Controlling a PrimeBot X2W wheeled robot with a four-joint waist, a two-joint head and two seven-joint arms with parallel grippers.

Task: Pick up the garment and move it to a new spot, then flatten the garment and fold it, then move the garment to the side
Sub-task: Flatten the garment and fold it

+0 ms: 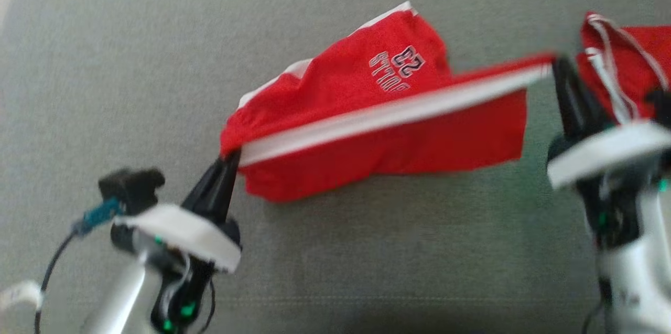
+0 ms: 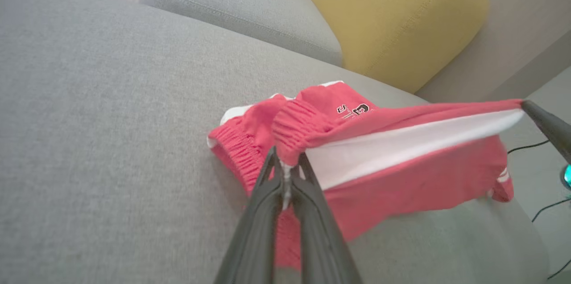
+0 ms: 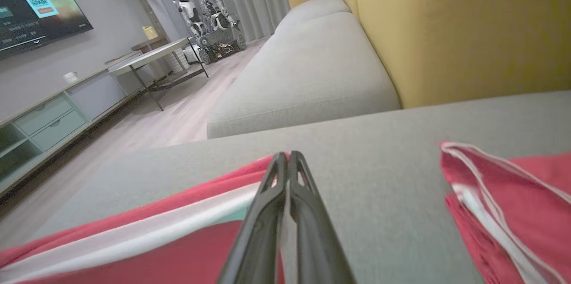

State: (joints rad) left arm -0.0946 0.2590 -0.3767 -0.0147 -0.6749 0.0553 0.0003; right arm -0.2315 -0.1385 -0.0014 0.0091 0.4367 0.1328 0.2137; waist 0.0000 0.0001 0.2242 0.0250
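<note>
Red shorts (image 1: 388,150) with a white side stripe and dark lettering hang stretched between my two grippers, above the grey sofa seat (image 1: 105,87). At the elastic waistband end, my left gripper (image 1: 230,158) is shut on the fabric; in the left wrist view its tips (image 2: 285,159) pinch the gathered waistband of the shorts (image 2: 401,177). The right gripper (image 1: 558,61) is shut on the leg-hem end of the stripe. Its tips (image 3: 287,157) show closed on the shorts (image 3: 134,239) in the right wrist view. The lower part of the shorts sags onto the seat.
A second red cloth with white trim (image 1: 624,66) lies on the seat behind my right gripper (image 3: 526,199). A yellow backrest cushion (image 2: 392,16) and a paler grey seat (image 3: 308,61) lie beyond. A table (image 3: 151,56), TV cabinet (image 3: 49,119) and another robot (image 3: 209,12) stand across the floor.
</note>
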